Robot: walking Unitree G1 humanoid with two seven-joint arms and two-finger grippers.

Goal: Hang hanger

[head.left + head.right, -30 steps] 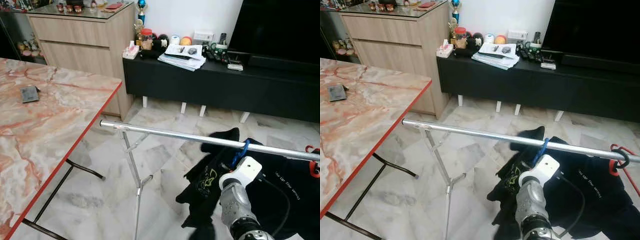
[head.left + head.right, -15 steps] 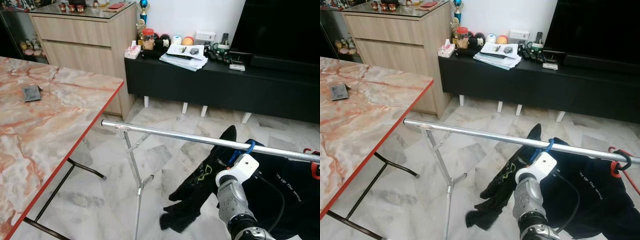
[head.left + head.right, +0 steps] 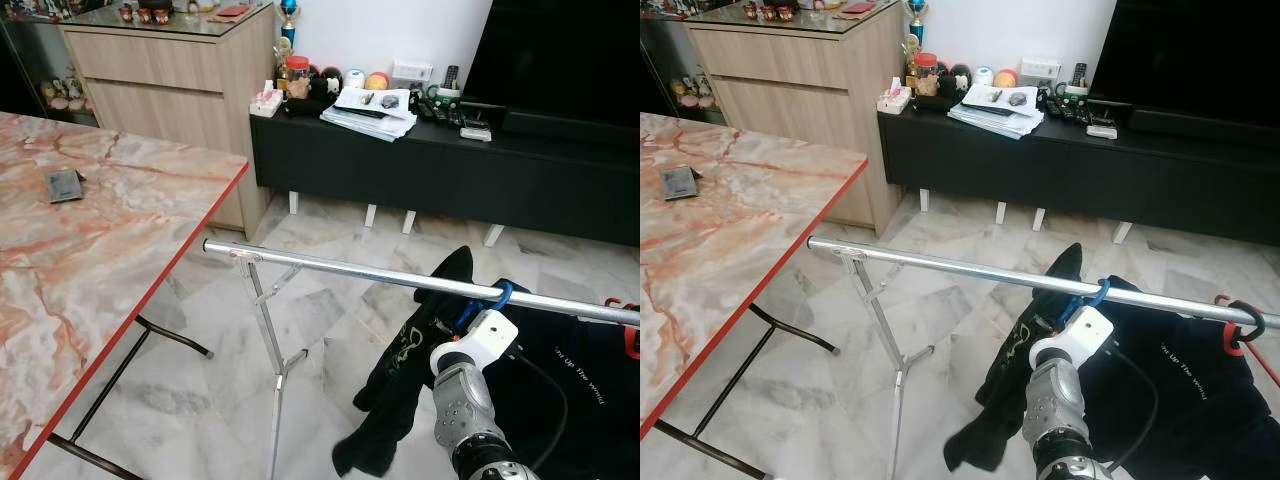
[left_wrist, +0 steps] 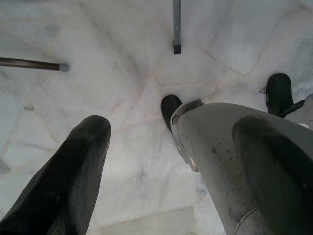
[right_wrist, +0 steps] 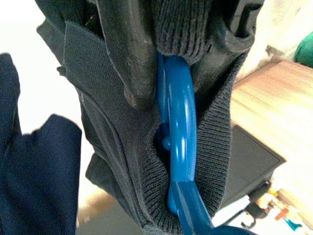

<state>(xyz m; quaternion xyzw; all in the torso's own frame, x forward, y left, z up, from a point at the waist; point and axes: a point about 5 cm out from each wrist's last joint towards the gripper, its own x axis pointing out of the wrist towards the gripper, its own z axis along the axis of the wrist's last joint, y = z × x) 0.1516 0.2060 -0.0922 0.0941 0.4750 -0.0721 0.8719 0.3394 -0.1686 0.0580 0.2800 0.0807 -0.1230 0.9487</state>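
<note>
Blue plastic hanger [image 5: 178, 142], ribbed black knit collar, in right tool [image 5: 171, 58], hooked over smooth steel rail [image 3: 340, 269].

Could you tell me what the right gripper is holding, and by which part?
The right gripper holds the blue hanger by its neck, through the black garment's collar, its hook over the rail.

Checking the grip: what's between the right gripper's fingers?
In the right wrist view, the blue hanger neck and the black shirt collar sit between the right gripper fingers.
</note>
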